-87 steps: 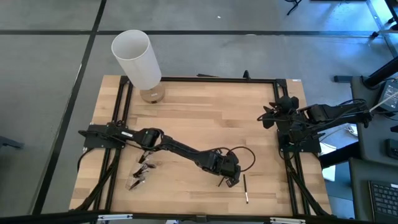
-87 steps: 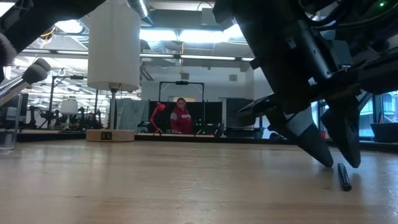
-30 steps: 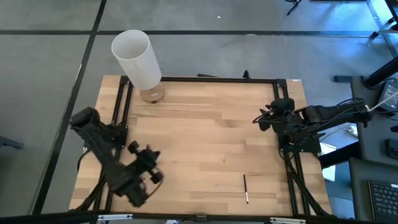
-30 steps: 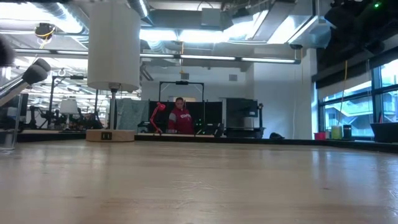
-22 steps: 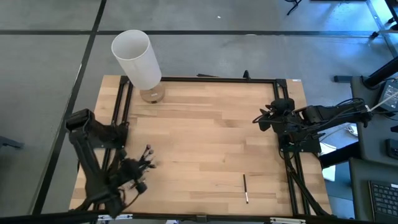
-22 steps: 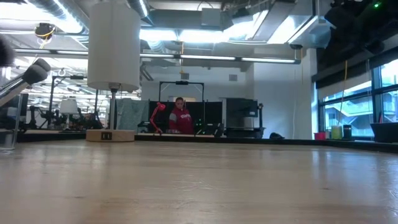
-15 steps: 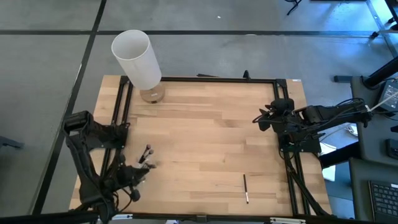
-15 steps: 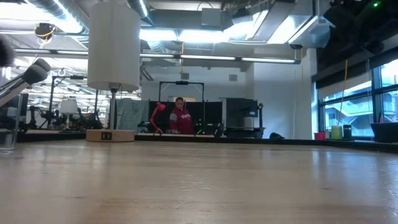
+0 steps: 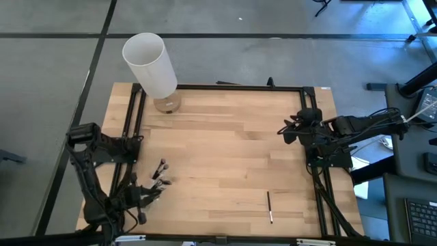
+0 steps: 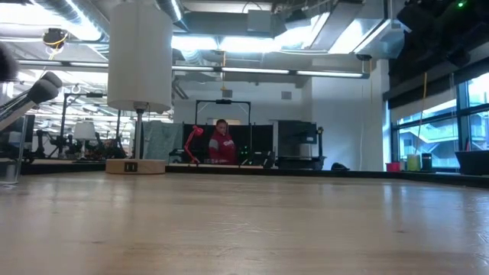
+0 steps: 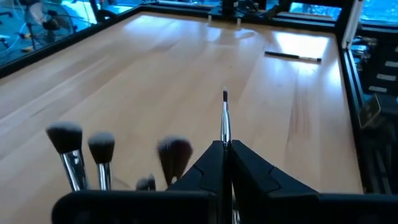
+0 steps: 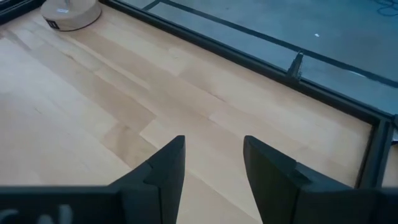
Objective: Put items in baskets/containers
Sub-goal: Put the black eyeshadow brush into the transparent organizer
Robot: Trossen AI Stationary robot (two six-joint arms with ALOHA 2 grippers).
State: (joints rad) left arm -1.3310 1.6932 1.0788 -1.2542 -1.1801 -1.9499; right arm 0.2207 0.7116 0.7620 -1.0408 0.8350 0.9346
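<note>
My left gripper [image 9: 151, 194] is near the table's left near corner, shut on a thin dark brush [image 11: 225, 121]. Right beside it several brushes [image 9: 160, 171] stand together with their bristle heads [image 11: 65, 135] up. The clear container that holds them barely shows, as a glassy wall [image 10: 9, 164] at the low view's left edge. One more dark brush [image 9: 270, 206] lies flat on the wood toward the near right. My right gripper [image 9: 283, 130] waits open at the right edge, above bare wood [image 12: 214, 162]. My left gripper pinches the thin brush between its two shut fingers [image 11: 249, 171]. The brush lies along the fingers and sticks out past their ends, its small tip [image 11: 225, 95] pointing toward the table's right edge. It is lifted clear of the table. The fingers hide the rest of its handle.
A lamp with a white shade [image 9: 150, 65] and a round wooden base stands at the far left corner. A black metal frame [image 9: 225, 87] runs round the table. The middle of the wooden top [image 9: 225, 150] is free. A person [image 10: 222, 145] stands far off in the room.
My left arm has folded back toward the table's left near corner, taking its gripper with it. The gripper has shut on the brush. The brush on the near right has not moved.
</note>
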